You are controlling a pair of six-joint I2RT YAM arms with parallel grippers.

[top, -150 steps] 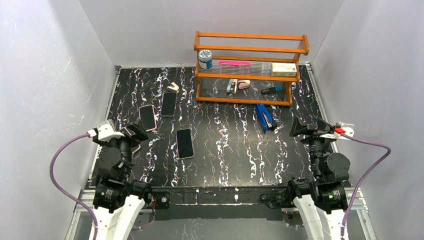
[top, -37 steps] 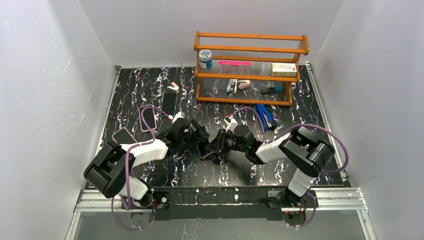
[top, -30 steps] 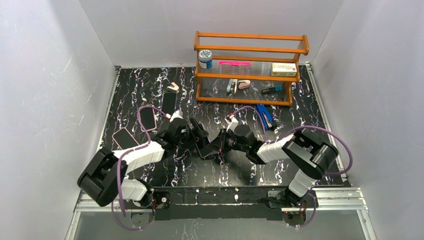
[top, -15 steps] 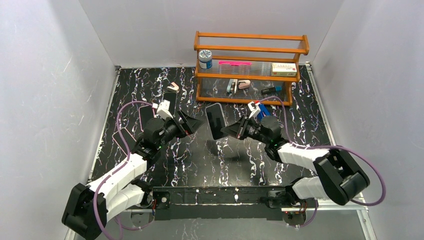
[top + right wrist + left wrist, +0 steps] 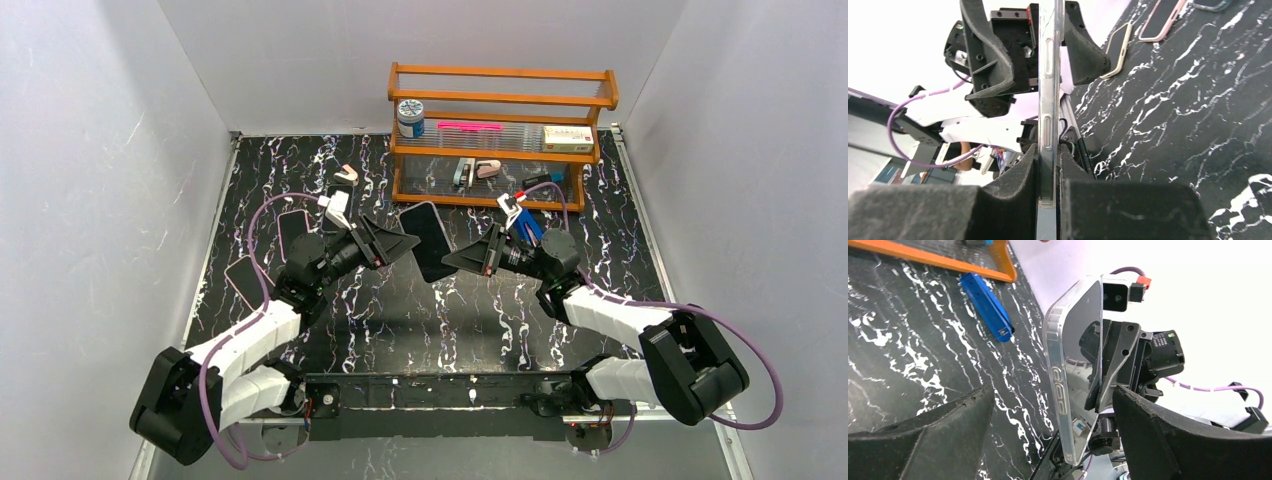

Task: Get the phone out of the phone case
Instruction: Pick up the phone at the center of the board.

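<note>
Right gripper [image 5: 452,262] is clamped on the phone [image 5: 428,235], held aloft. Left gripper [image 5: 402,248] gapes wide, jaws flanking its free end, untouching. The case [image 5: 1054,365] is on; all peeling remains.

**Right wrist view:** the cased phone [image 5: 1047,75] stands edge-on, so its screen and back are hidden. Its upper end is cut off at the top edge, its lower end between the pads of the right claw [image 5: 1048,150]. Whether phone and case have parted cannot be told.

**Left wrist view:** the fingers of the left claw [image 5: 1052,395] run off the bottom edge.

**Top view:** the small items [image 5: 480,170] on the lower shelf of the far rack [image 5: 500,73] are too small to identify.
</note>
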